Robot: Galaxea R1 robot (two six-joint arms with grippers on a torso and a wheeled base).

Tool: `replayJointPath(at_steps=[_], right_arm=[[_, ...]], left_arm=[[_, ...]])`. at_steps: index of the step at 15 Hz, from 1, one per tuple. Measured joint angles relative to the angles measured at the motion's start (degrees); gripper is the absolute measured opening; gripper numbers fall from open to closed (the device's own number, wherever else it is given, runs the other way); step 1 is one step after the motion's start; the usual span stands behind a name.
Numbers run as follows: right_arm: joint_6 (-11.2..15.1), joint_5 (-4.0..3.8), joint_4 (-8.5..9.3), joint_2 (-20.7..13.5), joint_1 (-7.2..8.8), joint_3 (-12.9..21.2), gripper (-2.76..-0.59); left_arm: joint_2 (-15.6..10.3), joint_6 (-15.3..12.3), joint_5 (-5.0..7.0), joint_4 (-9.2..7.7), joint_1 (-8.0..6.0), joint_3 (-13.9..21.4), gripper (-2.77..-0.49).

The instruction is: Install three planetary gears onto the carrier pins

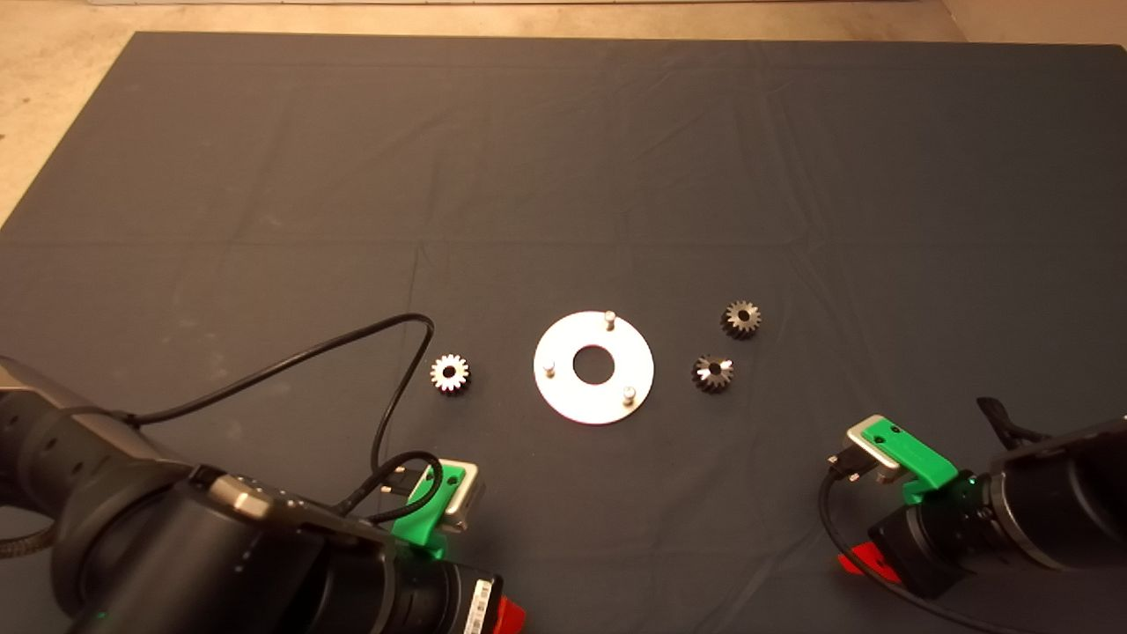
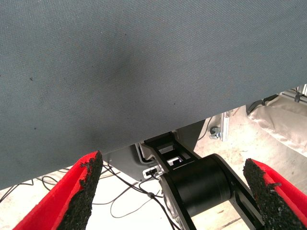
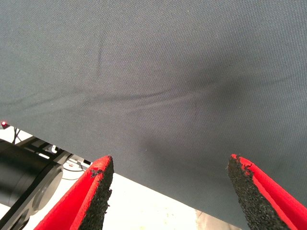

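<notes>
A flat round silver plate [image 1: 563, 396] with a central hole lies mid-mat, carrying three upright carrier pins [image 1: 609, 318] [image 1: 548, 367] [image 1: 629, 395], all bare. One silver planetary gear [image 1: 451, 373] lies left of the plate. Two darker gears [image 1: 741, 319] [image 1: 713, 373] lie to its right. My left gripper [image 2: 175, 191] waits at the lower left edge of the mat, open, nothing between its fingers [image 2: 84, 191]. My right gripper [image 3: 168, 191] waits at the lower right, open and empty as well.
A black cable [image 1: 352, 348] loops from the left arm across the mat to just left of the silver gear. Both wrist views show bare mat, its near edge, and floor with cables and the robot's base beyond.
</notes>
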Motion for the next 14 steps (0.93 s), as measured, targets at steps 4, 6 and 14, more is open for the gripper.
replayJointPath(at_steps=[4, 6, 14], right_arm=[[0.02, 0.00, 0.00, 0.00, 0.00, 0.04, -1.60], [0.02, 0.00, 0.00, -0.02, 0.00, 0.04, -1.60], [0.18, -0.05, 0.22, 0.69, 3.42, 0.04, -1.60]], left_arm=[[0.12, 0.00, 0.02, 0.00, -0.01, 0.00, -1.18], [0.59, 0.00, 0.02, 0.00, 0.00, 0.00, -1.18], [2.29, 0.00, 0.00, 0.02, 0.00, 0.00, -1.18]])
